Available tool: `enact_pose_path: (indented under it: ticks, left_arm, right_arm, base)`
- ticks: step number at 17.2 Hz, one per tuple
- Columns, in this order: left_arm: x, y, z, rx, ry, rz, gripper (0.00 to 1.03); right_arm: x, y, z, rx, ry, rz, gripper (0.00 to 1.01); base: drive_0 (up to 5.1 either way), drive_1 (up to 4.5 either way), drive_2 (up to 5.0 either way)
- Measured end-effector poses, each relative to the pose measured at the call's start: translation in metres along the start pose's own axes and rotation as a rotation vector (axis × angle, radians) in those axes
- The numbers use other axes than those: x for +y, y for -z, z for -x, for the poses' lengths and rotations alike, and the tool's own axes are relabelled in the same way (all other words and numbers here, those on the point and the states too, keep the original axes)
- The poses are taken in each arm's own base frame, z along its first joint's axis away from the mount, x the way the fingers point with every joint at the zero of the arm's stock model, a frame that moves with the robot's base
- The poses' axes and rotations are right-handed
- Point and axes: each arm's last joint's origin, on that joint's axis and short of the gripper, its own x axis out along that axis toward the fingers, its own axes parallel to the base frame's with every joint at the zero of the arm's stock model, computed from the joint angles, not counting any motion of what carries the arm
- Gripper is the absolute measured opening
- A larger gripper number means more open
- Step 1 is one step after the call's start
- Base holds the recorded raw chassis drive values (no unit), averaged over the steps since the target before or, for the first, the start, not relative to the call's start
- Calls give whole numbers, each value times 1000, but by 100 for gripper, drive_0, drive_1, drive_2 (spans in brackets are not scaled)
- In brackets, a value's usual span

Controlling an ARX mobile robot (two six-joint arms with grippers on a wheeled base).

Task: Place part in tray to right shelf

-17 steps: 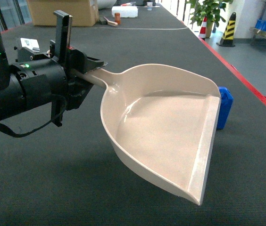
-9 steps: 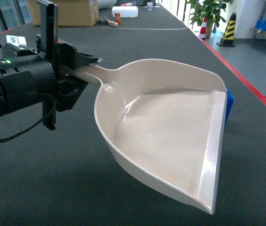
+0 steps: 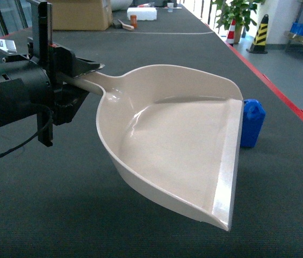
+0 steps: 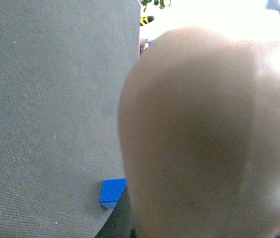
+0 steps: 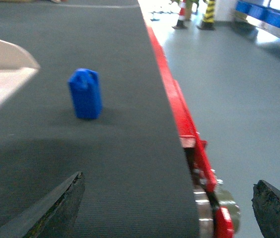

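Left pincer [image 3: 79,72] clamps scoop [image 3: 178,140] handle; right pincer [image 5: 167,198] open, block [image 5: 86,94] ahead-left: light, rigid, slick; pinch flat sides.

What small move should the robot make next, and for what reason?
Probably the right claw should move forward toward the part and grasp it. The part stands upright on the dark belt, outside the tray, just beyond its front lip. The left claw holds the tray by its handle, and the tray is empty. The right claw is open, with the part ahead and to its left.
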Motion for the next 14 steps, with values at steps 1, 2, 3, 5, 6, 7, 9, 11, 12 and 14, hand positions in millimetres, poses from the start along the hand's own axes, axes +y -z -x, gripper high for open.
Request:
enact_pose_path:
  ticks: [1,2,3,5,6,7,9,11,12,14]
  left_arm:
    - [0,-1,0,-3,2,0,20]
    - [0,-1,0,-6,0,-1,20]
    - [0,-1,0,-6,-2,0,20]
    - [0,-1,1,-6,-1,0,20]
    - [1,-1,1,-5,-2,0,20]
    - [1,-1,1,-6,-2,0,20]
    - [1,-1,1,-6,-2,0,20]
    - [1,-1,1,-6,-2,0,20]
    - [1,-1,1,-6,-2,0,20]
    - [1,-1,1,-5,-2,1,20]
  right_arm:
    - [-6,-3,-11,27,53,-2,98]
    - [-10,-7,-22,38,62,-2,98]
    - [-16,-15,-37,58,42,-5,98]
    - [-32,-29,-78,132,-61,14,98]
    - [-38,-29,-110,213,-165,21,98]
    - [-39,-27,-129,236,-207,35,98]
    - [-30,-22,-172,310,-310,91,98]
    - [-16,-15,-203,355,-367,130,98]
    - [-6,-13,-220,373,-403,149,98]
    - [13,-13,-244,384,-443,175,98]
  base:
    - [0,0,0]
    - [0,0,0]
    - [0,0,0]
    - [0,0,0]
    - [0,0,0]
    - [0,0,0]
    - [0,0,0]
    - [0,0,0]
    - [0,0,0]
    - [0,0,0]
